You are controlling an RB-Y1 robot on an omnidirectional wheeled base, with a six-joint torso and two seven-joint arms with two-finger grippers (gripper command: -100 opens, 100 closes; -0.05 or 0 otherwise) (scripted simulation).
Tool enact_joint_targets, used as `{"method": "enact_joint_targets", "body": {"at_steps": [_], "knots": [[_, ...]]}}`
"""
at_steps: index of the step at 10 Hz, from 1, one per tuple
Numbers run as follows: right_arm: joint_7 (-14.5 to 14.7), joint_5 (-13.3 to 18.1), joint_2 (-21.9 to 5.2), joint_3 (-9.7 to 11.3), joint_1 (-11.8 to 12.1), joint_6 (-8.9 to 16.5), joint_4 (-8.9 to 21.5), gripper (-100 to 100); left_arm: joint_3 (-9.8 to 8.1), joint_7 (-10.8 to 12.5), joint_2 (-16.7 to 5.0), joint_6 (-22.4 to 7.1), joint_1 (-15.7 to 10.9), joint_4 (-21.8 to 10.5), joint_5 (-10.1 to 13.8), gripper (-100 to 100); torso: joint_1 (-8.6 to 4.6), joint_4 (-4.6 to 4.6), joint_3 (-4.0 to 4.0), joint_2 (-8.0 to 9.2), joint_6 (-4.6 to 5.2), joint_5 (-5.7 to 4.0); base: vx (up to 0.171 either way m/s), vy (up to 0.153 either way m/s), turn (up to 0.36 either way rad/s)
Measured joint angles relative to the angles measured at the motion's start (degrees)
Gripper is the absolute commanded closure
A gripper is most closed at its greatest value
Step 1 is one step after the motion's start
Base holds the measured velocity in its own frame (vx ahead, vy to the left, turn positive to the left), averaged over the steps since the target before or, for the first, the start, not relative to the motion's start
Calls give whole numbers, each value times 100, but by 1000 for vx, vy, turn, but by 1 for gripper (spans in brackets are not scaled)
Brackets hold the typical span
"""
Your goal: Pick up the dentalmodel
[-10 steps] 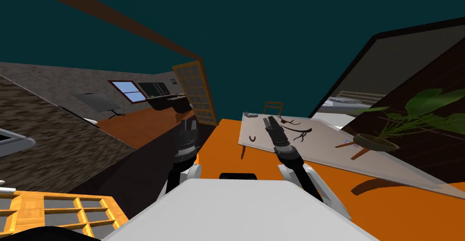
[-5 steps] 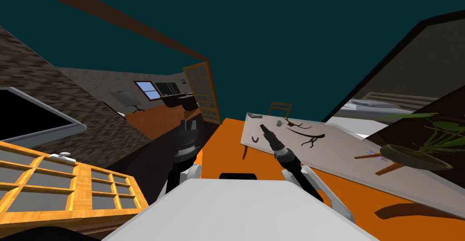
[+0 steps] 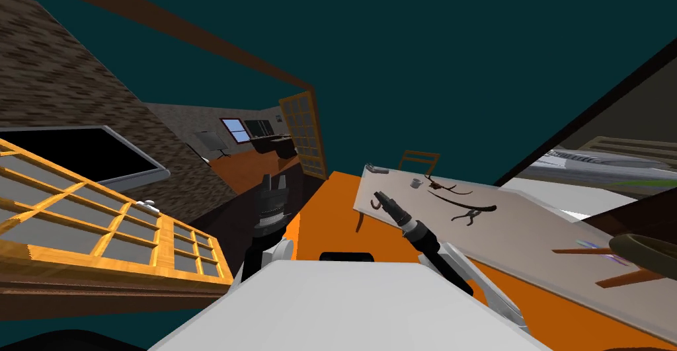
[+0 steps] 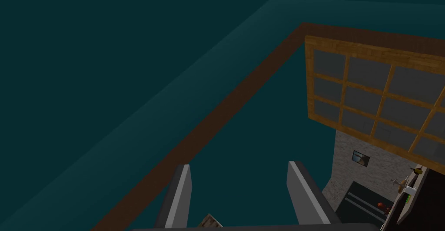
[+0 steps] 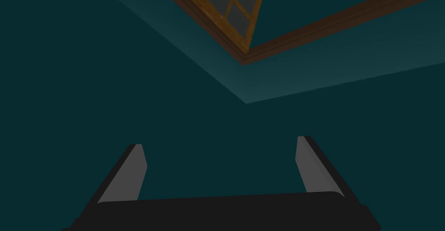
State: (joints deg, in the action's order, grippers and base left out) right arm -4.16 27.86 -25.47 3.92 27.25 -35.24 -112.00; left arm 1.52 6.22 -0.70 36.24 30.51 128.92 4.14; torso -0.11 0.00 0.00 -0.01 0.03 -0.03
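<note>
The jaws of both arms stand wide apart with nothing between them. The left gripper points upward, held over the dark strip of floor to the left of the counter. The right gripper is stretched forward over the counter's near left corner.

The counter is a long pale slab on an orange floor, running away to the right. A wooden lattice door leans large on the left side, and a second one stands farther off, past the left gripper. A brown chair sits behind the counter's far edge. A dark bowl-shaped pot on a wooden stand is at the counter's right end.

A long dark curved strip lies mid-counter, and dark pliers lie just beside it toward the near edge. A small grey cup stands near the far edge, and a small grey object sits at the far left corner.

The dental model looks to be the small dark horseshoe-shaped piece by the left edge, close to the near left corner. The right gripper's tips show just beside it; whether they touch it I cannot tell.
</note>
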Motion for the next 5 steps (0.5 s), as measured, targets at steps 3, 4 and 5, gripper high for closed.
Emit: {"method": "enact_joint_targets", "body": {"at_steps": [3,4,5], "knots": [[61,414,-305,105,-87,46,500,-100,0,0,0,0,-1,0,0,0,1,0,-1,-3,-4,1,-10,-19,202],[71,590,-493,143,-88,108,626,-100,0,0,0,0,0,0,0,0,-3,0,-1,-2,-2,0,-9,-21,88],[78,720,-592,135,-94,99,791,-100,0,0,0,0,0,0,0,0,-2,0,-1,-2,2,0,-7,-13,175]]}}
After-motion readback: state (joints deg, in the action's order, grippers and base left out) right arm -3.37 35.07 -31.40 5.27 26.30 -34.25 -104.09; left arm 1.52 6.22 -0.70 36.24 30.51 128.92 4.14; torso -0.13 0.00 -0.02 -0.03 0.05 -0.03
